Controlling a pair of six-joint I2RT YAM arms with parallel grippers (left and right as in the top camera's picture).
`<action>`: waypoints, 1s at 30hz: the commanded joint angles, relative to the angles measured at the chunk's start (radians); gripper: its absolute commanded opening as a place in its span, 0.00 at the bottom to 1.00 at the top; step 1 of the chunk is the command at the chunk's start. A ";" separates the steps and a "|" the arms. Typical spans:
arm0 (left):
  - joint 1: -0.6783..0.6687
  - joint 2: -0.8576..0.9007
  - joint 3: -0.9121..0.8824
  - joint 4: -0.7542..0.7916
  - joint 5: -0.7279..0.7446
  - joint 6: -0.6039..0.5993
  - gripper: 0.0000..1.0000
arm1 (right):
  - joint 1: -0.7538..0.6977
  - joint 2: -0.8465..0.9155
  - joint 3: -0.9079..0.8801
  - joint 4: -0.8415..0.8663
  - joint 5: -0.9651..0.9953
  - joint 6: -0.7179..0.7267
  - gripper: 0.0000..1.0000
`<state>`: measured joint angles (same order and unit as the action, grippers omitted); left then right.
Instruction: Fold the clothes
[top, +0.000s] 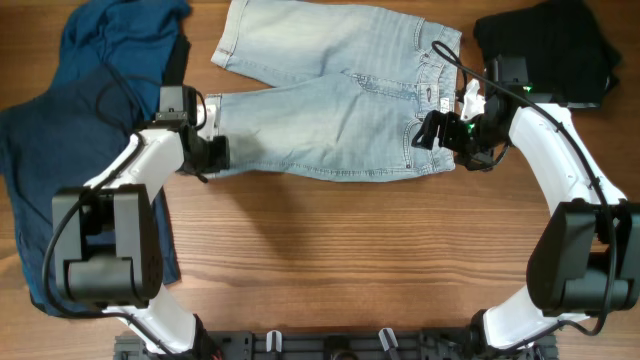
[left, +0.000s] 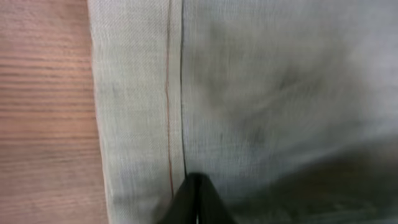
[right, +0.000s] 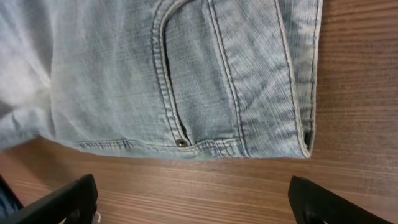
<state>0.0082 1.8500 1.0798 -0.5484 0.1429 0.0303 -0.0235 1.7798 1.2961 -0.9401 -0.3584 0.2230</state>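
Note:
The pale denim shorts (top: 330, 110) lie spread flat at the top middle of the table, legs to the left and waistband to the right. My left gripper (top: 215, 152) is at the hem of the nearer leg. In the left wrist view its fingers (left: 198, 183) are shut on the denim (left: 261, 93) beside the hem seam. My right gripper (top: 435, 133) is at the waistband's near corner. In the right wrist view it (right: 202, 205) is open over bare wood, just short of the pocket corner (right: 186, 74).
A large dark blue garment (top: 60, 130) covers the left side of the wooden table (top: 350, 260), partly under the left arm. A black garment (top: 550, 45) lies at the back right, behind the right arm.

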 joint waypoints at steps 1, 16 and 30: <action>0.000 0.004 -0.001 -0.104 0.012 -0.021 0.04 | -0.002 -0.003 -0.003 0.012 0.010 0.012 0.99; 0.010 -0.074 0.027 -0.263 -0.025 -0.220 0.21 | -0.002 -0.003 -0.080 0.092 0.204 -0.067 0.98; 0.011 -0.069 -0.093 0.001 -0.148 -0.274 0.61 | -0.002 -0.001 -0.195 0.283 0.194 -0.093 0.98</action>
<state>0.0139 1.7817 1.0130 -0.5652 0.0971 -0.2356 -0.0235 1.7802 1.1091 -0.6678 -0.1749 0.1513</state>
